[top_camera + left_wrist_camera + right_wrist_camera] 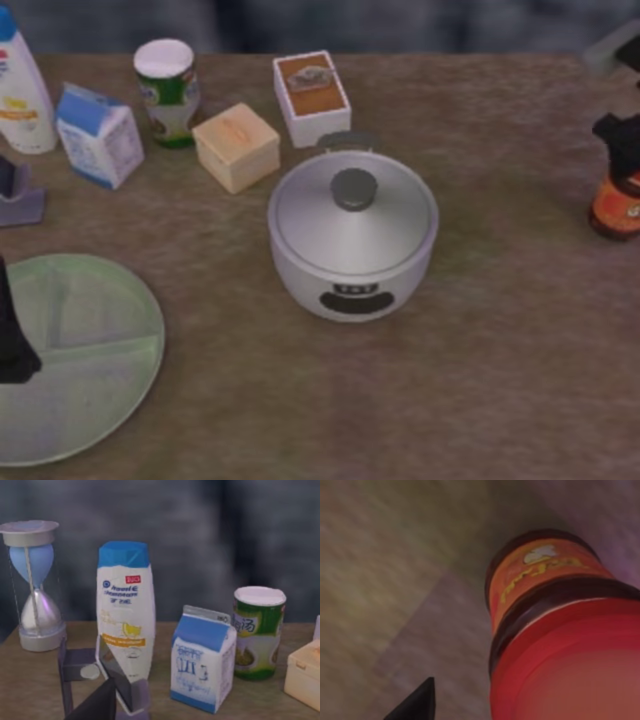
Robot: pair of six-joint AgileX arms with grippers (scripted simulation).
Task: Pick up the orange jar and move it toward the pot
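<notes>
The orange jar (612, 205) stands on the table at the far right edge, dark brown with a red-orange lid and an orange label (540, 575). My right gripper (620, 145) hovers directly over it, open; in the right wrist view one dark fingertip (417, 702) shows apart from the jar's side, and the other finger is out of view. The silver-grey pot (352, 235) with its dark knob sits in the middle of the table, well left of the jar. My left gripper (15, 345) is parked open at the left edge, over the plate.
Along the back left stand a shampoo bottle (18, 90), a blue milk carton (98, 135), a green-labelled can (168, 90), a cream box (236, 146) and a white box (311, 95). A pale green divided plate (100, 350) lies front left. An hourglass (35, 585) is there too.
</notes>
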